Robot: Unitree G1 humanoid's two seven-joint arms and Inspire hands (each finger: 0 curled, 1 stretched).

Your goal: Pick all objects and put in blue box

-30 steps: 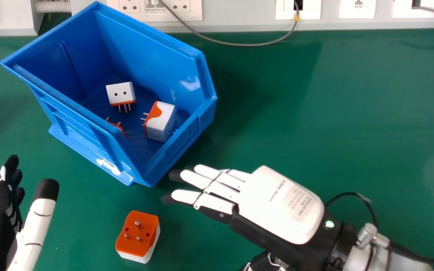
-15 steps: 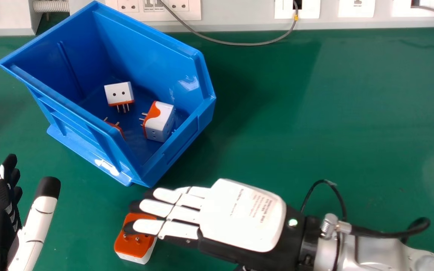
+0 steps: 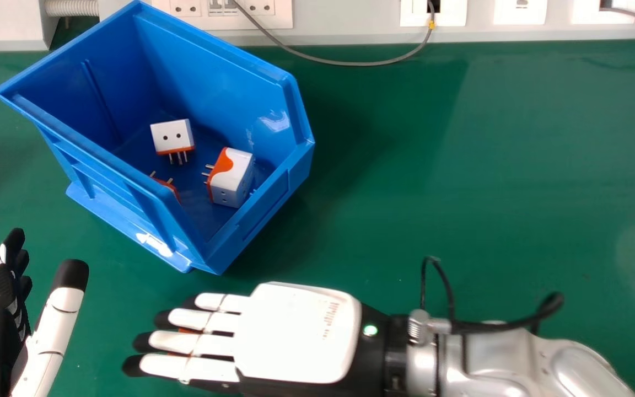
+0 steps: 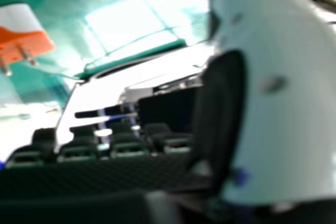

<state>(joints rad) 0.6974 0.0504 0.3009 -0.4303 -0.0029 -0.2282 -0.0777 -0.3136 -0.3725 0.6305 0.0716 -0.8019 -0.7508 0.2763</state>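
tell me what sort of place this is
Probably a lab or workshop bench: a green work surface runs up to a pale panel fitted with power sockets, and a grey cable loops down from that panel onto the surface.

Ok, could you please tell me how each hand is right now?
Left hand: open, holding nothing.
Right hand: open, over the plug, not gripping it.
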